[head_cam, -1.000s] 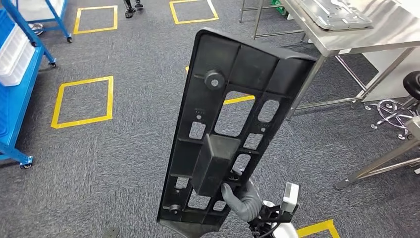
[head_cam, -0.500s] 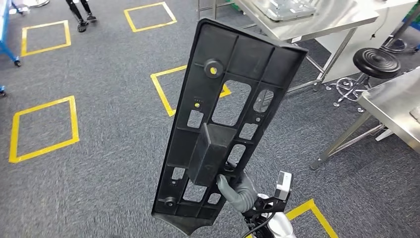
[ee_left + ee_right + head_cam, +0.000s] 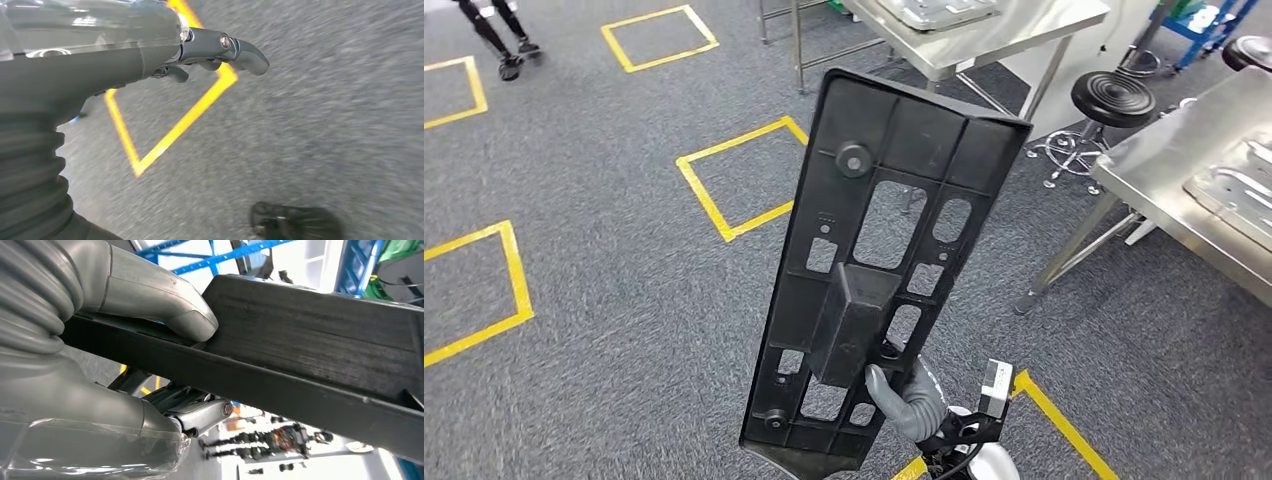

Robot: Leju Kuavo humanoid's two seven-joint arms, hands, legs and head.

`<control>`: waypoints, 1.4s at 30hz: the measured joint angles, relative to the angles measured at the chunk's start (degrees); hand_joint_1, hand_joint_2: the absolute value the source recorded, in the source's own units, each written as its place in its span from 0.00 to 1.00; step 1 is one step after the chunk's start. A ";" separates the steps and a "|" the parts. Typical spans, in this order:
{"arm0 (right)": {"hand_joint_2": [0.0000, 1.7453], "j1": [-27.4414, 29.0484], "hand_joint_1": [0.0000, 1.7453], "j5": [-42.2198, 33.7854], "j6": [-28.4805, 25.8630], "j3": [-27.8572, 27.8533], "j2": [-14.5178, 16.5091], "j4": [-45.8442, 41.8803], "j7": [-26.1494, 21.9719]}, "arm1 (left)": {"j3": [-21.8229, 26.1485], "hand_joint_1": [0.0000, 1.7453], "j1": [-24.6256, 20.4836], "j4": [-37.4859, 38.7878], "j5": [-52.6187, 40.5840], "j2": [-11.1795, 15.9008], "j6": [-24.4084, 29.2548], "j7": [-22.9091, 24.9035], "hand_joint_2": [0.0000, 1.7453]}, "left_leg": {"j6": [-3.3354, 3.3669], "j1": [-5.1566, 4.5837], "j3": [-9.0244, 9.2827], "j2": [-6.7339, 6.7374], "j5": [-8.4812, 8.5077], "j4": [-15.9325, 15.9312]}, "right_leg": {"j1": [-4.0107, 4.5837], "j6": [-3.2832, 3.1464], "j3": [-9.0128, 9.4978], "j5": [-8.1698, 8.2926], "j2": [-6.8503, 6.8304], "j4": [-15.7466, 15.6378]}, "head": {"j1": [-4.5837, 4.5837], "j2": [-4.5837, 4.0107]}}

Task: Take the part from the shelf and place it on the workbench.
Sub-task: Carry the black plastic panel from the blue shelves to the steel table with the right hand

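Transport is the step in hand, as I judge it: the part (image 3: 879, 270), a long black moulded panel with ribs, cut-outs and a boxy block on its face, is off the shelf and held upright in front of the robot's body, well above the grey carpet (image 3: 614, 340).

The right hand (image 3: 909, 400) grips the panel near its lower end, beside the block. In the right wrist view the thumb (image 3: 165, 300) presses flat on one face while the darker fingers (image 3: 200, 412) curl in from the other side, so the panel's edge is clamped between them. Holding it low and on end probably keeps the long piece close to the body and off the floor, though it leaves most of the length standing free above the grip, where it could sway or tip.

The left hand (image 3: 220, 50) hangs at the robot's side over the carpet and a yellow floor marking (image 3: 170, 130); it holds nothing, its fingers loosely curled and slightly apart.

A steel surface (image 3: 1184, 180) lies ahead on the right with a grey metal piece (image 3: 1239, 185) on it, and another steel surface (image 3: 1014, 30) stands farther off with a metal tray (image 3: 934, 10) on top. A black stool (image 3: 1112, 100) sits between them. Which one is the intended workbench I cannot tell. The part touches neither, so the placing is not yet done, and the panel would need laying flat before release.
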 joint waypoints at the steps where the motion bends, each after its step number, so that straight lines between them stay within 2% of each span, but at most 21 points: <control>1: 1.00 -0.01 1.00 0.12 0.09 -0.06 0.01 -0.16 0.06 | -0.01 0.00 -0.28 0.00 0.05 -0.14 0.01 -0.42 1.00 | -0.28 -0.01 0.14 0.57 -0.11 -0.07 | 0.27 -0.31 0.31 -0.05 -0.39 -0.82 | -0.01 0.01; 3: 1.00 0.04 1.00 0.31 0.16 -0.18 0.02 -0.49 0.22 | -0.14 0.00 -1.21 0.00 -0.29 -0.54 -0.20 -1.08 1.00 | -0.92 0.00 0.40 1.68 -0.31 -0.25 | 0.17 -0.65 0.35 0.24 0.87 -1.33 | -0.01 0.01; 5: 1.00 0.06 1.00 0.48 0.13 -0.31 0.06 -1.03 0.45 | -0.44 0.00 -2.25 0.00 -0.87 -0.95 -0.65 -1.72 1.00 | -1.43 0.05 0.20 0.19 -1.48 1.17 | -0.30 -0.99 0.99 0.76 2.18 -2.37 | -0.02 0.01; 8: 1.00 0.09 1.00 0.90 -0.14 -0.37 0.38 -1.90 1.34 | -0.74 0.00 -2.90 0.00 -1.33 -1.43 -0.97 -1.43 1.00 | -1.90 0.30 -4.23 -4.04 -6.44 11.20 | -0.59 -1.37 1.49 0.99 4.34 -2.78 | -0.03 0.01; 10: 1.00 0.41 1.00 1.04 -0.33 -0.37 0.48 -2.35 2.20 | -0.79 0.00 -2.68 0.00 -1.27 -1.68 -1.00 -0.17 1.00 | -2.14 0.34 -6.91 -4.54 -7.25 15.80 | -0.63 -1.37 1.49 0.84 6.23 -2.50 | -0.03 0.01; 12: 1.00 0.70 1.00 1.06 -0.37 -0.37 0.47 -2.71 2.80 | -0.79 0.00 -2.36 0.00 -0.97 -1.88 -0.97 0.84 1.00 | -2.20 0.45 -5.63 -4.93 -3.55 11.65 | -0.75 -1.09 1.54 0.49 8.10 -1.95 | -0.03 0.01; 14: 1.00 0.82 1.00 1.14 -0.30 -0.37 0.47 -2.96 3.07 | -0.79 0.00 -1.91 0.01 -0.87 -2.10 -0.95 1.48 1.00 | -2.06 0.71 -2.47 -7.12 -0.04 4.04 | -0.89 -0.56 1.39 -0.05 9.62 -1.13 | -0.03 0.01; 16: 1.00 0.81 1.00 1.25 -0.13 -0.38 0.46 -3.04 3.21 | -0.80 0.00 -1.28 0.02 -0.91 -2.39 -0.91 2.40 1.00 | -1.58 0.77 -1.10 -8.73 0.56 0.76 | -1.01 0.11 0.89 -0.24 10.80 -0.64 | -0.03 0.01; 18: 1.00 0.80 1.00 1.40 0.13 -0.38 0.39 -3.06 3.39 | -0.72 0.00 -0.75 0.02 -0.79 -2.73 -0.73 3.70 1.00 | -0.86 0.68 -1.03 -7.98 0.59 0.54 | -1.11 0.79 0.53 -0.09 11.88 -0.74 | -0.03 0.01; 19: 1.00 0.78 1.00 1.50 0.28 -0.39 0.33 -3.07 3.51 | -0.64 0.00 -0.61 0.02 -0.61 -2.88 -0.54 4.33 1.00 | -0.47 0.72 -0.92 -7.39 0.70 0.32 | -1.06 1.07 0.38 -0.26 11.48 -0.54 | -0.03 0.01; 21: 1.00 0.43 1.00 1.73 0.56 -0.40 0.18 -3.06 3.81 | -0.45 0.00 -0.44 0.02 -0.03 -3.23 -0.02 5.03 1.00 | 0.24 0.87 -0.68 -6.13 0.89 -0.19 | -0.87 1.61 -1.21 -2.15 8.50 2.69 | -0.03 0.01; 23: 1.00 -0.11 1.00 1.95 0.66 -0.41 0.07 -2.96 4.19 | -0.20 0.00 -0.17 0.02 0.67 -3.39 0.45 5.21 1.00 | 0.60 0.70 -0.57 -4.78 0.78 -0.29 | -0.95 2.03 -5.03 -5.50 5.19 10.06 | -0.03 0.01; 25: 1.00 -0.38 1.00 2.04 0.68 -0.43 -0.15 -2.64 4.40 | 0.13 0.00 0.13 0.02 1.09 -3.45 0.60 5.22 1.00 | 0.65 0.55 -0.49 -3.31 0.56 -0.26 | -1.17 2.23 -8.09 -6.77 4.37 15.48 | -0.03 0.01; 27: 1.00 -0.75 1.00 2.07 0.80 -0.45 -0.49 -2.17 4.28 | 0.32 0.00 0.20 0.02 0.91 -3.52 0.71 5.18 1.00 | 0.58 0.44 -0.17 -1.98 0.27 -0.25 | -1.21 2.04 -6.81 -4.04 3.93 12.51 | -0.03 0.01; 29: 1.00 -1.81 1.00 2.11 0.92 -0.45 -0.70 -1.70 3.91 | 0.37 0.00 0.16 0.02 0.68 -3.72 1.09 4.52 1.00 | 0.37 0.22 0.34 -0.81 -0.07 -0.28 | -0.77 1.25 -2.58 -0.39 1.98 4.22 | -0.03 0.00; 31: 1.00 -3.27 1.00 2.13 0.97 -0.45 -0.78 -1.26 3.42 | 0.41 0.00 -0.04 0.02 0.85 -3.87 1.51 3.14 1.00 | -0.10 0.04 0.68 0.29 -0.38 -0.34 | -0.12 0.39 -0.32 0.81 0.34 -0.58 | -0.03 0.00; 34: 1.00 -4.36 1.00 2.15 0.98 -0.45 -0.96 -0.86 3.10 | 0.48 0.00 -1.00 0.02 0.95 -3.99 1.66 1.30 1.00 | -1.00 0.06 1.10 1.28 -0.76 -0.43 | 0.00 -0.27 -0.26 0.81 1.61 -1.42 | -0.03 0.01; 36: 1.00 -4.62 1.00 2.14 0.94 -0.45 -1.10 -0.82 3.07 | 0.48 0.00 -1.92 0.02 0.91 -4.07 1.73 0.38 1.00 | -1.51 0.16 0.33 -0.98 -2.28 1.77 | -0.48 -0.77 0.13 1.16 2.83 -2.04 | -0.03 0.01; 38: 1.00 -4.96 1.00 2.14 0.93 -0.45 -1.15 -0.80 3.07 | 0.48 0.00 -2.39 0.02 0.96 -4.08 1.90 -0.24 1.00 | -1.84 0.30 -2.75 -3.86 -5.51 8.25 | -0.72 -1.18 0.37 1.26 4.09 -2.26 | -0.03 0.01; 40: 1.00 -5.07 1.00 2.15 0.94 -0.45 -1.15 -0.64 3.09 | 0.49 0.00 -2.47 0.02 1.03 -4.09 2.01 -0.46 1.00 | -2.10 0.35 -6.21 -4.57 -7.59 14.64 | -0.68 -1.35 0.42 1.17 5.65 -2.11 | -0.03 0.01; 42: 1.00 -5.03 1.00 2.18 0.77 -0.45 -1.16 -0.42 3.15 | 0.52 0.00 -2.68 0.02 1.09 -4.09 2.02 -0.60 1.00 | -2.24 0.44 -6.71 -4.69 -5.47 14.11 | -0.75 -1.20 0.51 0.98 7.43 -1.78 | -0.03 0.01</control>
